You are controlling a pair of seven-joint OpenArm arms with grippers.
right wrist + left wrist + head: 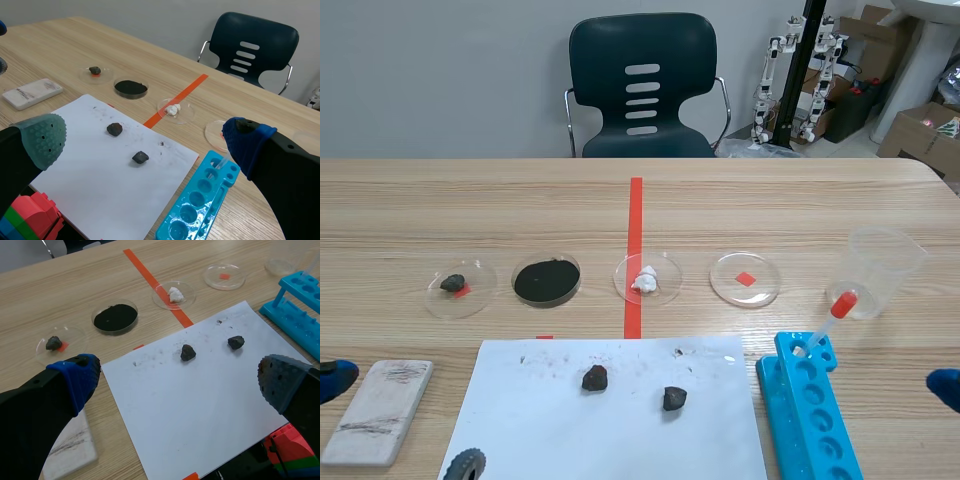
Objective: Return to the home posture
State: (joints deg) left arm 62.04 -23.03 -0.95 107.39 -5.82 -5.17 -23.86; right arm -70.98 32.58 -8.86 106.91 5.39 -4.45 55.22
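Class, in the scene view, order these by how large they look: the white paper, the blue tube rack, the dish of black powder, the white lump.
1. white paper
2. blue tube rack
3. dish of black powder
4. white lump

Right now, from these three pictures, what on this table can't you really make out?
- Scene view: dark round thing, cut off by the bottom edge; unidentifiable.
- Scene view: blue rack runs past the bottom edge; the tip of the dropper is hidden in the rack.
- Left wrist view: red and green block, cut by the edge and partly behind a finger of the left gripper.
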